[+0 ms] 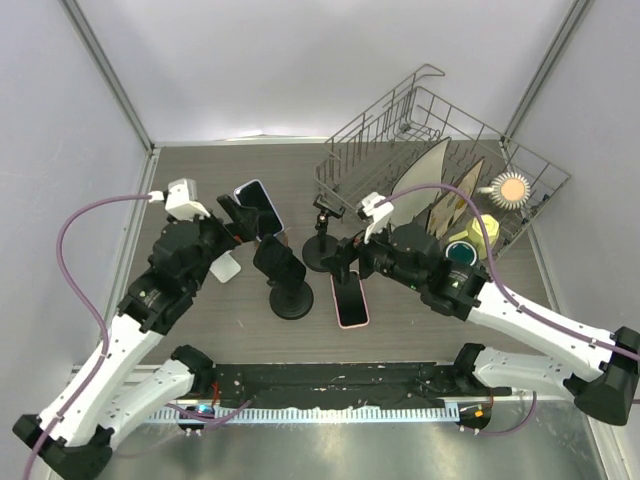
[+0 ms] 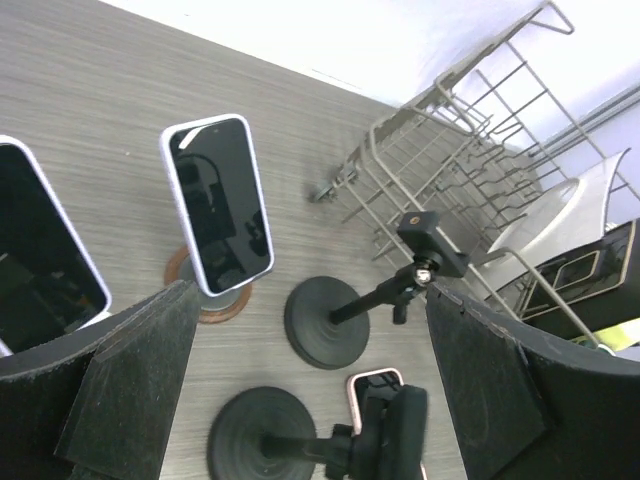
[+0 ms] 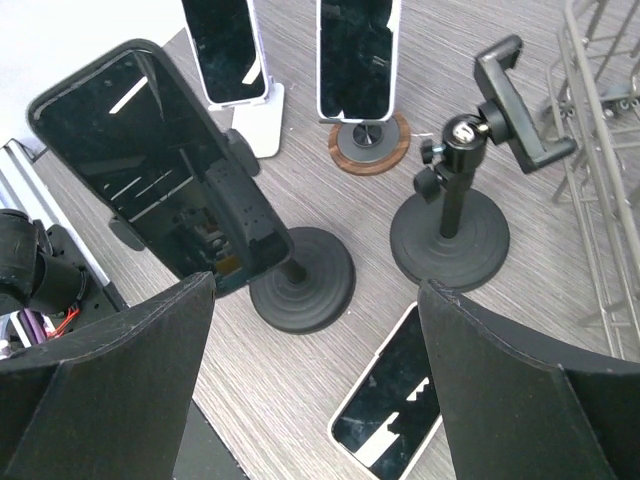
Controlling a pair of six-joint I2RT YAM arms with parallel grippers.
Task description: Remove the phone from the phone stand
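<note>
Left gripper [image 1: 236, 215] is up over the far left of the counter [image 1: 420, 335], jaws spread wide with nothing in them, right beside the white-edged phone [image 1: 258, 206] propped on its round wooden base. Right gripper [image 1: 345, 258] hangs high in the middle, jaws also wide and empty. Below it the pink phone [image 1: 350, 299] lies flat on the counter, screen up, near the foot of the empty black stand [image 1: 321, 252]. To its left, the dark phone [image 1: 279, 260] sits clamped on the other black stand [image 1: 292, 301]
</note>
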